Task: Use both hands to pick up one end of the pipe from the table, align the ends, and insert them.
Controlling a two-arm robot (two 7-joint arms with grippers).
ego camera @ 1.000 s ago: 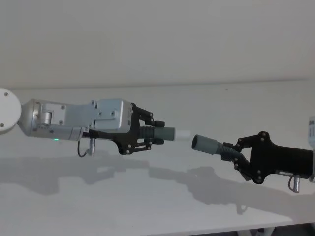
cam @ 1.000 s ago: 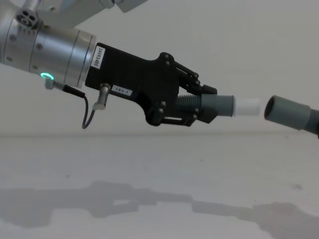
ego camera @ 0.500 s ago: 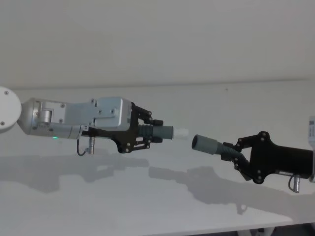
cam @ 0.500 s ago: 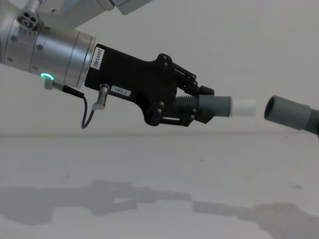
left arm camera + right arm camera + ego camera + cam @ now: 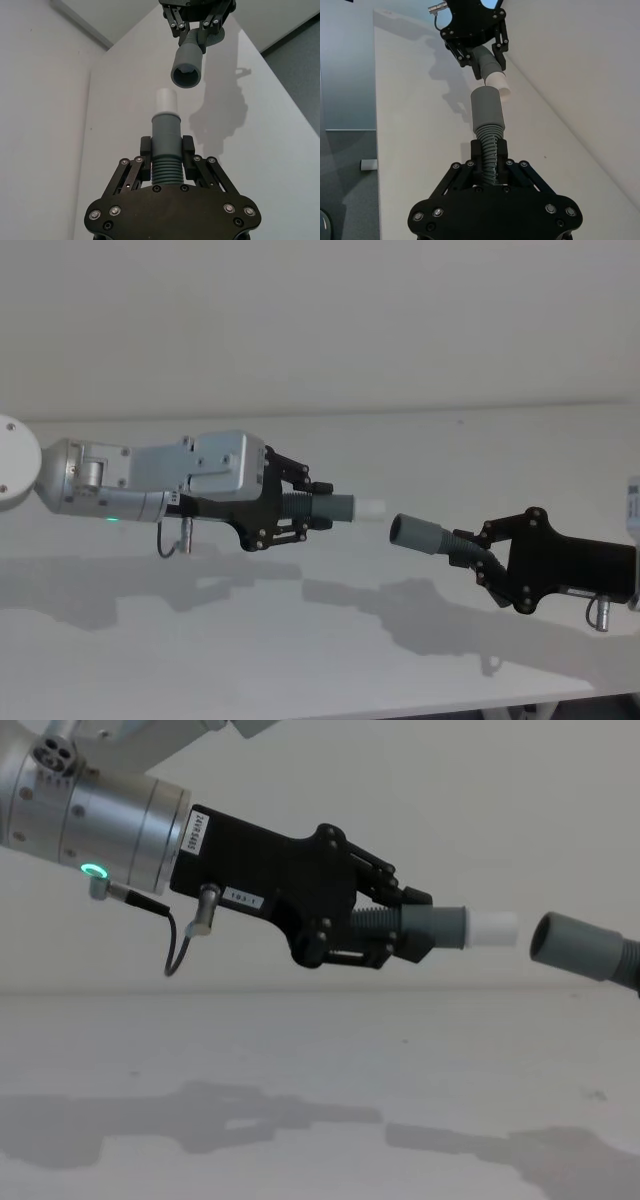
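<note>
Both pipe pieces are held in the air above the white table [image 5: 300,650], facing each other. My left gripper [image 5: 300,510] is shut on the smooth collar of one grey piece [image 5: 335,507], whose narrow white tip [image 5: 372,507] points right. My right gripper [image 5: 480,555] is shut on the ribbed part of the other grey piece [image 5: 425,536], whose open socket mouth [image 5: 398,530] points left. A small gap separates the tip [image 5: 493,928] from the socket [image 5: 575,945]. In the left wrist view the socket [image 5: 186,75] sits slightly off the line of the tip [image 5: 166,102].
The table's front edge [image 5: 560,695] runs along the bottom right of the head view. A white labelled object [image 5: 633,505] stands at the right edge. The arms' shadows lie on the table below the grippers.
My left gripper drew its piece back a little, then eased it toward the socket again. The gap is about as it was. My right gripper has held still.
</note>
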